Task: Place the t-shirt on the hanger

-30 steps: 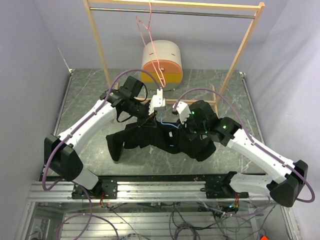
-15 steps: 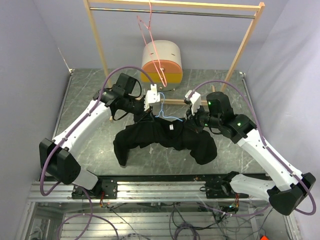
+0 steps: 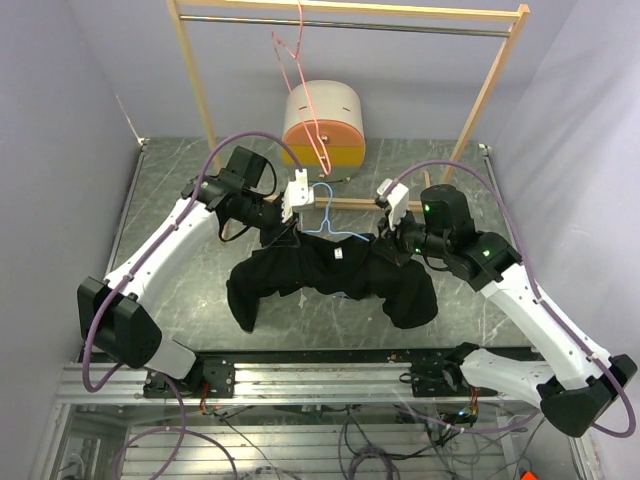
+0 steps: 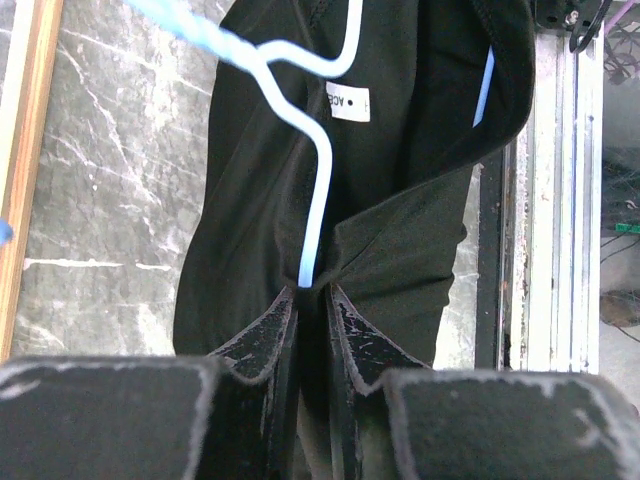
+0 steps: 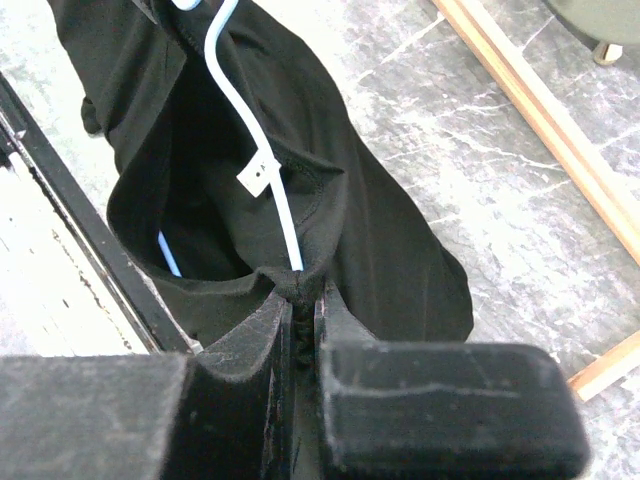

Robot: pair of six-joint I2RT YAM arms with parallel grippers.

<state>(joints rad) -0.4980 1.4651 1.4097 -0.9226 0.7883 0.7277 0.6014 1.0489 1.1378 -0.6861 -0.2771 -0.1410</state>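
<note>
While left hand (image 4: pixel 310 300) and right hand (image 5: pixel 300 295) each clamp tight on t-shirt (image 3: pixel 330 270) shoulder cloth over hanger (image 4: pixel 317 220) wire, garment hangs stretched between them, frame centre (hook poking from collar), sleeves drooping toward counter (image 3: pixel 170 200).

Lighting is bright, even and diffuse from overhead. Shadows on the table (image 3: pixel 160 190) are soft. Wrist views are sharp along the near edge; the t-shirt (image 4: pixel 250 200) shows clear fold detail.
</note>
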